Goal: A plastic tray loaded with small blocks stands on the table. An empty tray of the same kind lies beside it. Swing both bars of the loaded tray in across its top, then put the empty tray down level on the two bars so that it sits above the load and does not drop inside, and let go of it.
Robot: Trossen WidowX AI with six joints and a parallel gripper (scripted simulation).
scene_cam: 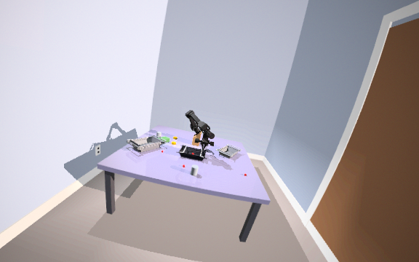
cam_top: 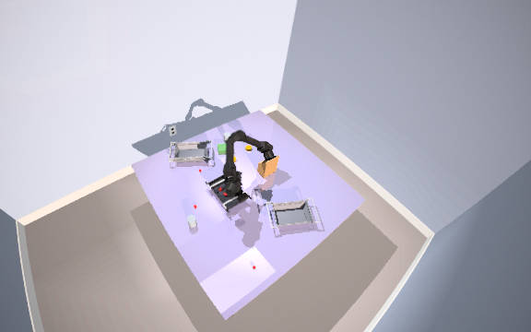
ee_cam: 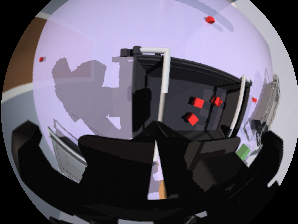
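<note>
The pincer [ee_cam: 156, 156] is seen clenched on nothing above the dark tray [ee_cam: 193, 90], its red blocks [ee_cam: 197, 103] visible inside.

I stood in a plain, bare room: pale walls, a wall socket [scene_cam: 97, 149], a brown door [scene_cam: 388, 153], white skirting, and one lilac table [scene_cam: 151, 171] on dark legs carrying my work.
</note>
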